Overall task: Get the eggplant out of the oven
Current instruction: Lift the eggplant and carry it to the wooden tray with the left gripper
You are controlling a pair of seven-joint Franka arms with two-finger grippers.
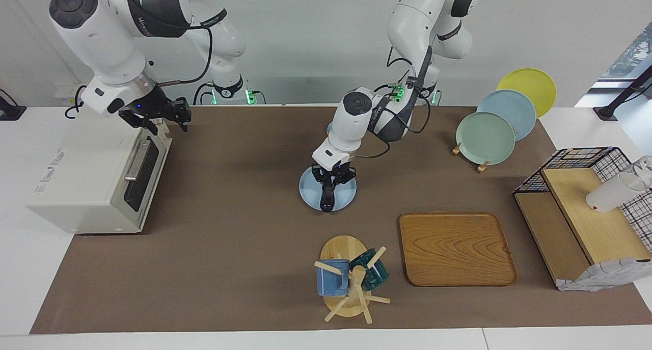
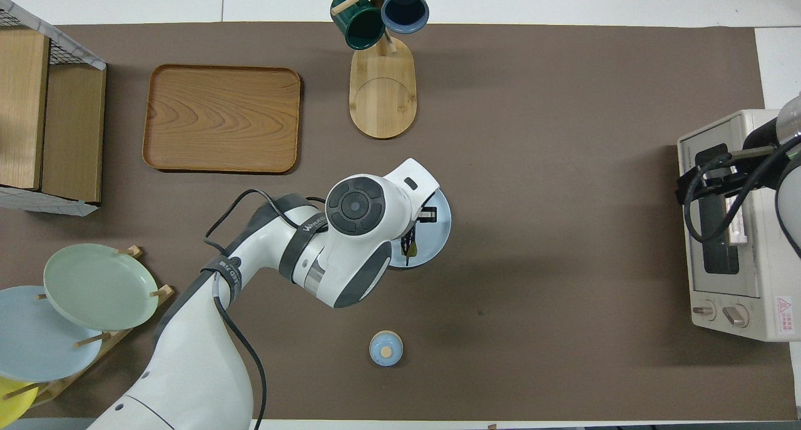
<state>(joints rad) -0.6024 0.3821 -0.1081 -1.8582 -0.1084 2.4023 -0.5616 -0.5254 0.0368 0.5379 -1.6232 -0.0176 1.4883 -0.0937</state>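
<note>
The eggplant (image 1: pixel 326 197), dark and slender, lies level between the fingers of my left gripper (image 1: pixel 331 180), which is shut on it. It is over a light blue plate (image 1: pixel 347 191) in the middle of the mat; I cannot tell whether it touches. From overhead the left hand covers most of the eggplant (image 2: pixel 408 248) and part of the plate (image 2: pixel 439 225). The cream oven (image 1: pixel 76 171) stands at the right arm's end of the table, its door closed. My right gripper (image 1: pixel 157 118) hovers open over the oven's top front edge, holding nothing.
A mug tree (image 1: pixel 346 281) with two mugs and a wooden tray (image 1: pixel 456 248) lie farther from the robots than the plate. A rack of plates (image 1: pixel 486 136) and a wire shelf (image 1: pixel 586 212) stand at the left arm's end. A small blue lid (image 2: pixel 385 348) sits nearer the robots.
</note>
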